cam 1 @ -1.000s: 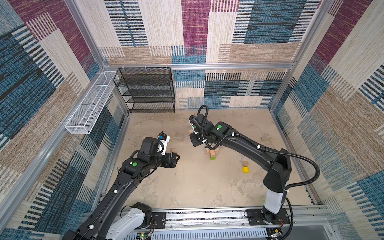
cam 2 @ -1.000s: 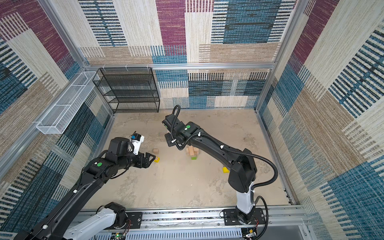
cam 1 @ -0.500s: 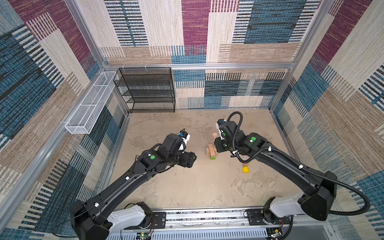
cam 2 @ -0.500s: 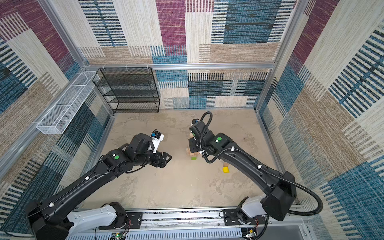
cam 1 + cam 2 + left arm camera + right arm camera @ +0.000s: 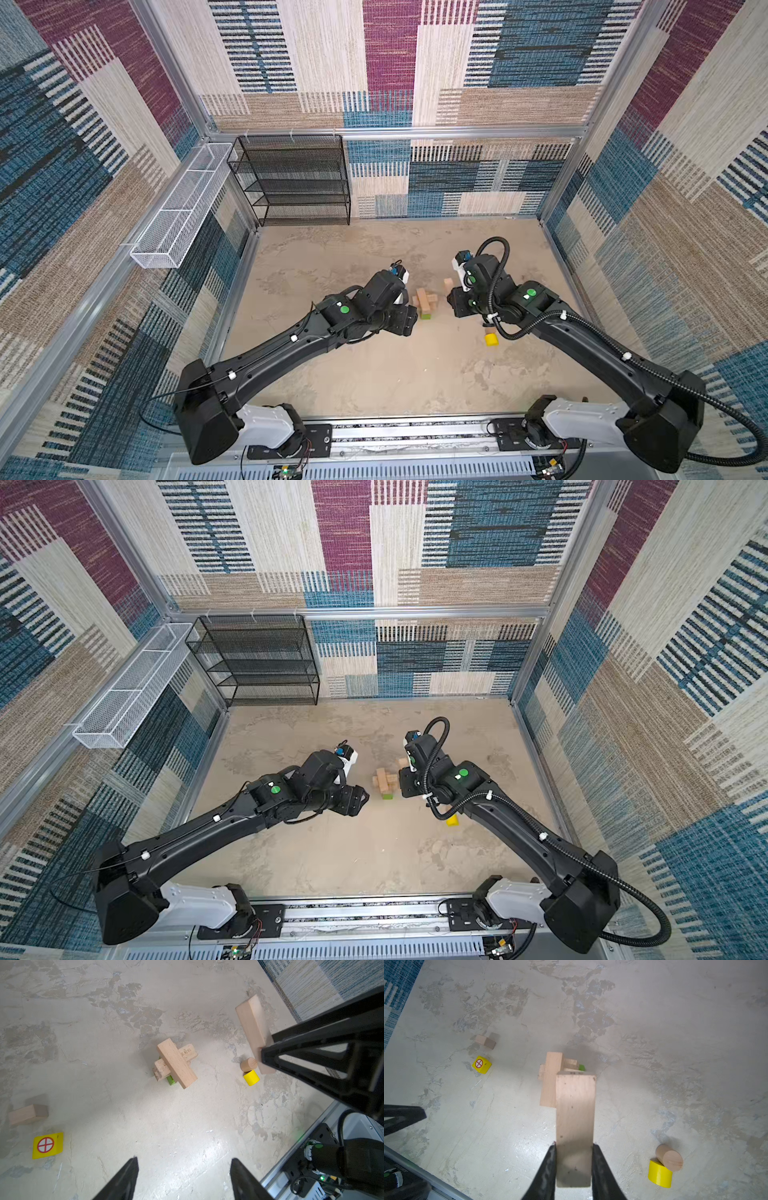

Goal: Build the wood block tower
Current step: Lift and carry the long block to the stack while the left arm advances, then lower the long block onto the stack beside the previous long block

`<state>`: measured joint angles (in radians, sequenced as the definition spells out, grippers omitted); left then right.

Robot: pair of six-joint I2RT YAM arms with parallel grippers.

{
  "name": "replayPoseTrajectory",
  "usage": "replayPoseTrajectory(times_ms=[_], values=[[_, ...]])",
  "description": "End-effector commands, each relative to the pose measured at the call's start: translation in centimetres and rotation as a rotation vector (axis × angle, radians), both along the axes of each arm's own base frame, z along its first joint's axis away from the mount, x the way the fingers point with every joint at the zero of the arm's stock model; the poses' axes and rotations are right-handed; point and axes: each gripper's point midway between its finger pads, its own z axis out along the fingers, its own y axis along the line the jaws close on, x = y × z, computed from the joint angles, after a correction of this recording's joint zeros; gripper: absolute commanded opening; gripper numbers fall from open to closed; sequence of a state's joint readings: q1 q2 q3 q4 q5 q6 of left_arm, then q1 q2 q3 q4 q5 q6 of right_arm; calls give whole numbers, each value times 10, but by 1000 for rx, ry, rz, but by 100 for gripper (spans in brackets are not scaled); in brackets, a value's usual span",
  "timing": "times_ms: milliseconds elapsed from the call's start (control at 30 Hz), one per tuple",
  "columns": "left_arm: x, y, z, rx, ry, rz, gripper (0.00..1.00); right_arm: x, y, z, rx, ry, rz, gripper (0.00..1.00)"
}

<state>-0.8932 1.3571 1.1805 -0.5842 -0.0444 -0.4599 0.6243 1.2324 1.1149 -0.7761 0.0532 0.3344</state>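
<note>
Black arms, white bases, green dots

1. Bare matt wood with faint grain and small dark specks: the tan oblong wood brick; the crossed tan bricks of the wood block tower look the same;
2. Smooth paint: the yellow cylinder, the red-marked yellow cube, the green oblong block;
3. Mottled, rough-looking, shiny in patches: the beige floor;
4. Metal mesh: the black shelf rack, the white basket;
5. Matt woven cloth: the patterned walls.
</note>
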Motion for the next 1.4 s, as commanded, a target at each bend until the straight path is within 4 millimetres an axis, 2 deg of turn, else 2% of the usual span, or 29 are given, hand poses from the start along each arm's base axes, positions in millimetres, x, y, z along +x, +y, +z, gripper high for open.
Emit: replayPoseTrajectory(times_ms=[0,200,333,600,1067,1367], values=[[5,-9,4,-23,-7,0,72,10,7,3,46,-29,17,0],[11,-14,-1,18,-36,-37,71,21,15,-7,70,-2,28,0],[21,-10,-5,71,-63,-22,70,31,20,-13,57,19,33,0],[33,-11,-2,68,-98,-6,69,44,29,-23,53,55,44,0],[31,4,-13,87,-94,11,69,46,33,-51,19,138,45,2],[32,3,-15,81,-87,8,69,43,31,-59,11,158,40,7]])
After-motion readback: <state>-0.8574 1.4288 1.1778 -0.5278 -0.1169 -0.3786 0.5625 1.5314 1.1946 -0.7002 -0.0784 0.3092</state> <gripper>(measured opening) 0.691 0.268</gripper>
